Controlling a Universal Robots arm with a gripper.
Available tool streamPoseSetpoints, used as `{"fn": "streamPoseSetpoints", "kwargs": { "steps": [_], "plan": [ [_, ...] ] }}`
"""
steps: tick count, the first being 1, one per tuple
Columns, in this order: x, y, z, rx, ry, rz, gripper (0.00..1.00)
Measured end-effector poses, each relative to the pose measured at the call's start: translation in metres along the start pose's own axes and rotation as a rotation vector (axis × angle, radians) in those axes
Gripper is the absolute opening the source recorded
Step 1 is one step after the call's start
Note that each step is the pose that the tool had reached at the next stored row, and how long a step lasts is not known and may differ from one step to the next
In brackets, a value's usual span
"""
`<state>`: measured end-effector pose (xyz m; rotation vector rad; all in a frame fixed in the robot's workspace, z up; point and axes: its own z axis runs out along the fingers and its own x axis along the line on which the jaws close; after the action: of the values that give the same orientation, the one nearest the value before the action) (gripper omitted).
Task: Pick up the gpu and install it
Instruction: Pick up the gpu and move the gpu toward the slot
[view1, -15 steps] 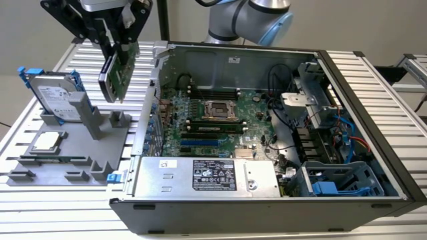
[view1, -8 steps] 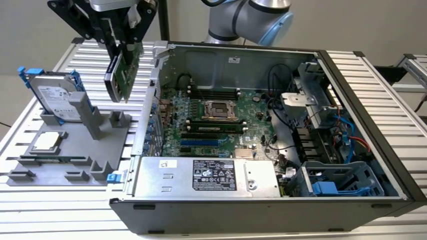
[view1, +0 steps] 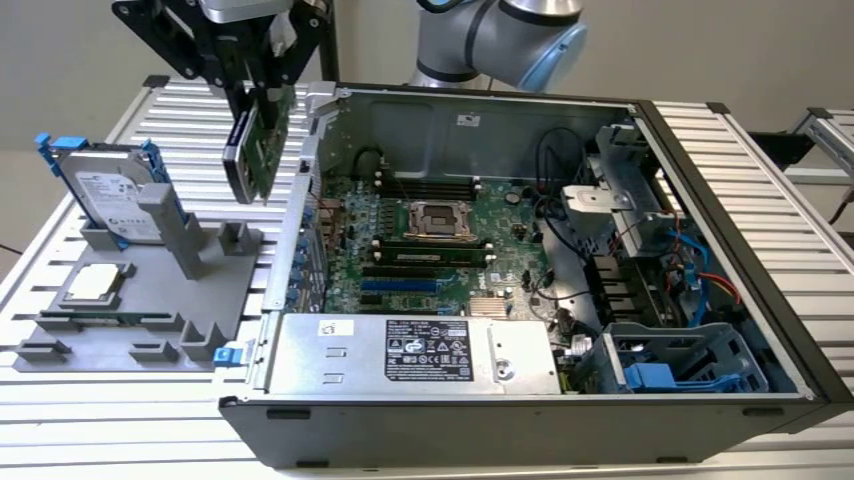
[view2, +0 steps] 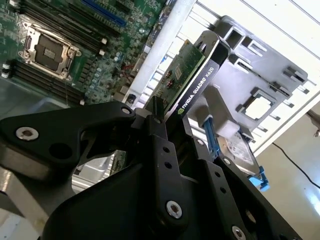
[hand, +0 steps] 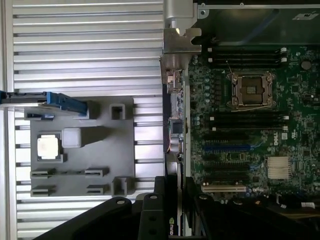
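Exterior view: the pincer (view1: 263, 88) is clamped on the upper end of the gpu (view1: 258, 150), which hangs on edge in the air between the gray holder (view1: 200, 300) and the open computer case (view1: 534, 425), nearer the case. The hard drive (view1: 114, 195) stands upright in the holder; the processor chip (view1: 94, 283) lies flat near it. In the first wrist view the card's silver bracket (hand: 177, 47) shows between slatted counter (hand: 85, 45) and motherboard (hand: 250, 125).
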<state>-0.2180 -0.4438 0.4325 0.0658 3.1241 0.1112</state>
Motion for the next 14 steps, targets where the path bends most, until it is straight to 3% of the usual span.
{"fn": "streamPoseSetpoints", "kwargs": {
  "steps": [14],
  "plan": [
    [-0.0168,0.0023,0.0004,0.0,0.0,0.0,0.0]
  ]
}}
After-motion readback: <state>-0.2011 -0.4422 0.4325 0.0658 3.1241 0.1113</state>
